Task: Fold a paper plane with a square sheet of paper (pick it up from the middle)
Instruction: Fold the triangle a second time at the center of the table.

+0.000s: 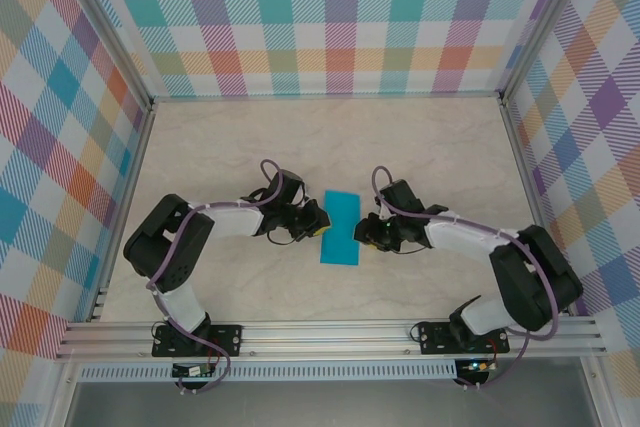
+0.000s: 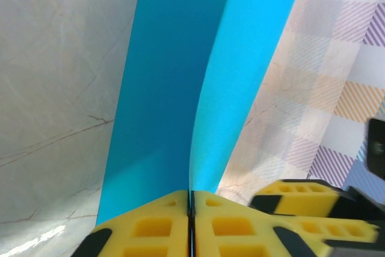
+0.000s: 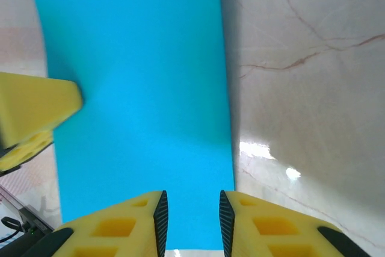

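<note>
The table (image 1: 440, 147) lies pale under me; my left arm (image 1: 180, 237) and right arm (image 1: 500, 247) bend at the elbow and reach inward, wrists facing across the sheet (image 1: 340, 228); it lies mid-table, a narrow rectangle between them; my left gripper (image 2: 191, 221) is pinched tight on its left edge, one layer raised there; my right gripper (image 3: 192, 218) hangs with jaws apart over the right edge.

Bright, even light; tabletop (image 3: 264, 151) glare
</note>
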Controlling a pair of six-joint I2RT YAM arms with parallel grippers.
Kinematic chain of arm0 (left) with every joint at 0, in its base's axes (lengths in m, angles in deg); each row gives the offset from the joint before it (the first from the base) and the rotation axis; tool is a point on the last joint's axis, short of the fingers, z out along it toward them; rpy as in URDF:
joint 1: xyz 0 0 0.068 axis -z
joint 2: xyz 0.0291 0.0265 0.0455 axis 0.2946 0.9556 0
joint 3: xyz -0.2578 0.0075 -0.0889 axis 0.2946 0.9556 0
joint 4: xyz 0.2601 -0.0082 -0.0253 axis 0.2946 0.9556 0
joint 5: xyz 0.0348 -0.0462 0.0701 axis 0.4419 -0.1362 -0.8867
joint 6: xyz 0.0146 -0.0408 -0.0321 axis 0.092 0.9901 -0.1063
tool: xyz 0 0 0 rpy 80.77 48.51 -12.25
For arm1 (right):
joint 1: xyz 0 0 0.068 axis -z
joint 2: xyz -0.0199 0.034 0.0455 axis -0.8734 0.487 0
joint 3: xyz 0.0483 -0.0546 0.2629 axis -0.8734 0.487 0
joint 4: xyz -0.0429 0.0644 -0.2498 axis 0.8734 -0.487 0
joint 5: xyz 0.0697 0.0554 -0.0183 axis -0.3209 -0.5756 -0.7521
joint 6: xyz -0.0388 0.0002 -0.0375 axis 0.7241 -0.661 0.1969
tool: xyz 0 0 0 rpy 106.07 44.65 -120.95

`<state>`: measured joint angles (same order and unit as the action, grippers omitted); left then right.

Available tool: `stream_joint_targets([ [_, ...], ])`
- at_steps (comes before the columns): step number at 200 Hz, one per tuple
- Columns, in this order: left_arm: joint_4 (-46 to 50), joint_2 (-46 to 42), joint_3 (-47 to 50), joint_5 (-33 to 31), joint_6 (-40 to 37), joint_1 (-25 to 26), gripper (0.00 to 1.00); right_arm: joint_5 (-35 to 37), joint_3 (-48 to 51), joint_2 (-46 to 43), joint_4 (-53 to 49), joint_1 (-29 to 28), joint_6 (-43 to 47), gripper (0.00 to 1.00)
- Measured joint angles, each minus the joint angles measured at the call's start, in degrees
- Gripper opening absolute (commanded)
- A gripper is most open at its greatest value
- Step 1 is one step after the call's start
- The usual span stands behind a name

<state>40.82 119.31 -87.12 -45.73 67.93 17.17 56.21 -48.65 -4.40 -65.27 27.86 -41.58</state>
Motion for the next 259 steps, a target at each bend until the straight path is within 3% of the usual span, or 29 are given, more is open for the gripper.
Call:
stream_joint_targets([
  [27,2.43,-0.31,-0.68,0.0,-1.44,0.0,0.05,3.48,1.29,-7.93,-1.6,0.0,0.2,0.34],
  [40,3.56,-0.5,-1.11,0.0,-2.19,0.0,0.05,6.01,1.4,-12.04,-3.17,0.0,0.35,0.45],
  [55,5.38,-0.5,-2.14,-0.07,-3.37,0.0,0.05,9.7,1.38,-16.39,-4.9,0.0,0.68,0.74],
  [71,8.41,-0.5,-3.78,-0.37,-5.2,0.0,0.03,13.53,1.38,-19.41,-7.1,0.0,1.36,0.74],
  [93,12.74,-0.63,-6.14,-1.29,-7.91,0.0,0.01,17.62,1.38,-20.98,-10.32,0.0,1.44,0.85],
  [157,19.26,-1.2,-9.7,-2.75,-11.34,0.07,0.0,16.55,1.07,-17.0,-12.98,0.0,0.98,0.86],
  [194,19.58,-1.2,-9.73,-2.73,-11.32,0.48,0.0,17.11,-3.21,-11.19,-18.69,0.0,-4.94,0.84],
  [259,19.87,-0.57,-10.78,-2.03,-11.21,0.87,0.0,19.17,-8.7,-10.93,-24.11,0.0,-12.61,0.87],
])
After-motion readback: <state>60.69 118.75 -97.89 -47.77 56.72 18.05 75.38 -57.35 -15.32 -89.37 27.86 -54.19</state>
